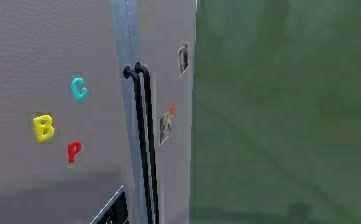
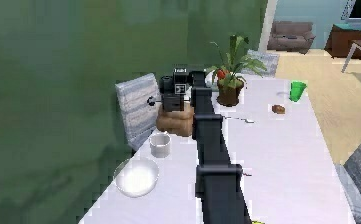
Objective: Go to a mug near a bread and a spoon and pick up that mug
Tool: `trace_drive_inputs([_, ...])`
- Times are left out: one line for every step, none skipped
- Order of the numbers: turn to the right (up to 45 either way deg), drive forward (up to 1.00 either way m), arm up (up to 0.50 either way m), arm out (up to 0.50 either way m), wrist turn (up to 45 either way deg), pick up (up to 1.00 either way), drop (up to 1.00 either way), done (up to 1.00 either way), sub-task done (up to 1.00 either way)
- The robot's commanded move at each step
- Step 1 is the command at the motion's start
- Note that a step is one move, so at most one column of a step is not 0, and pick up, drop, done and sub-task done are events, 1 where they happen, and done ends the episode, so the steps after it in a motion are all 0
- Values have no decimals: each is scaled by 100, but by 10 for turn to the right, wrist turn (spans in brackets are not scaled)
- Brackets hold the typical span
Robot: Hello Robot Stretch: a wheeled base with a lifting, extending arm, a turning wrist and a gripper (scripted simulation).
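A small white mug (image 2: 160,145) stands on the white table (image 2: 288,160) in the arm side view. Just behind it lies a brown loaf of bread (image 2: 176,123). A thin spoon-like thing (image 2: 240,120) lies to the right of the arm. The dark arm bar (image 2: 213,165) rises over the table, and the gripper (image 2: 172,98) sits at its far end, in front of the bread and above the mug in the picture. With the bread behind it, I cannot tell whether it holds anything.
A white bowl (image 2: 136,179) sits at the table's near left. A potted plant (image 2: 228,78), a green cup (image 2: 297,90) and a small brown item (image 2: 278,108) stand farther out. A pale chair (image 2: 138,102) meets the green wall. A fridge (image 1: 58,90) with letter magnets is close ahead.
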Motion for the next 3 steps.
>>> trace_drive_inputs([0, 0, -30, 0, 0, 0, 0, 0, 0])
trace_drive_inputs([0, 0, 0, 0, 0, 100, 0, 0, 0])
trace_drive_inputs([0, 0, 10, 0, 0, 0, 0, 0, 0])
